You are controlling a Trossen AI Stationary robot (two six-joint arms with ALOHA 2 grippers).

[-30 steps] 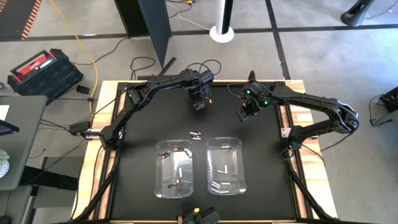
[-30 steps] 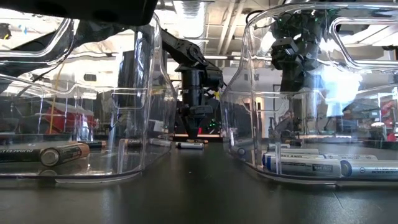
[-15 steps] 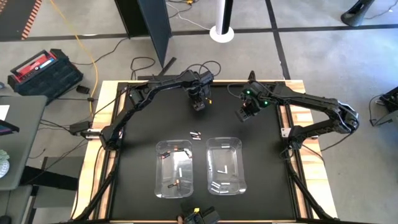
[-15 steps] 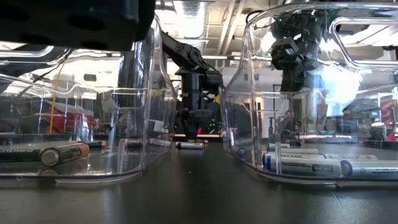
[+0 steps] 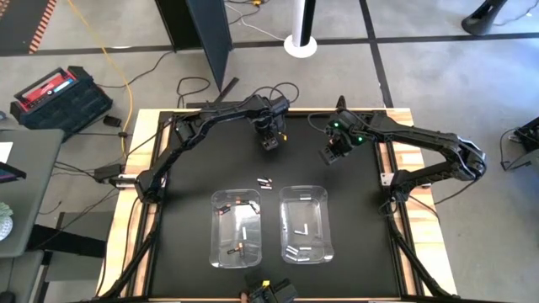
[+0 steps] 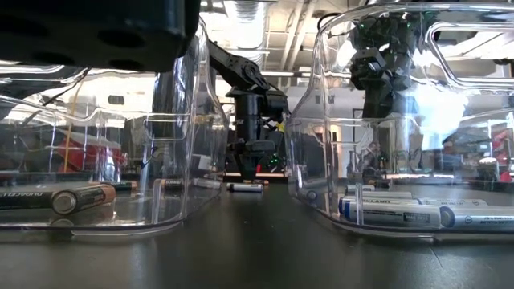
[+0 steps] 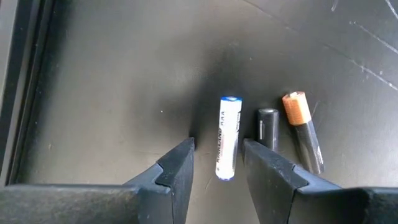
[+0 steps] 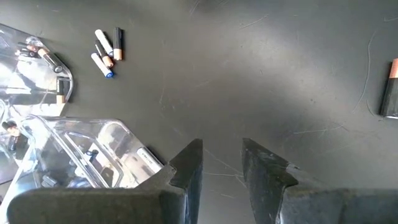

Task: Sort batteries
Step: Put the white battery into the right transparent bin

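We count three loose batteries (image 7: pixel 227 146) under the left gripper (image 7: pixel 216 163): a white cell with a blue tip lying between its fingers (image 7: pixel 177 168), a dark cell just beside it, and a dark cell with a copper end next along; none is touched, and the fingers stand apart with nothing held. From above, that gripper (image 5: pixel 269 141) hangs over the far middle of the counter (image 5: pixel 194 160), whose surface is matte black, scuffed with fine scratches and framed in pale wood. A second small cluster of cells (image 5: pixel 265 180) lies just beyond the two clear bins. The left bin (image 5: pixel 221 252) holds dark cells, one reading "DURACELL" in the low view (image 6: pixel 60 197); the right bin (image 5: pixel 324 244) holds white cells (image 6: pixel 397 213) whose print we cannot read. The right gripper (image 5: pixel 331 155) hovers over bare counter nearby, its fingers (image 8: pixel 186 165) parted around nothing; its wrist camera catches one more copper-ended cell (image 8: pixel 390 87) apart from the rest. Around the counter we see a grey floor with dark lines, a red-and-black case (image 5: pixel 59 97), a yellow cable (image 5: pixel 118 59) and a white post base (image 5: pixel 300 42).
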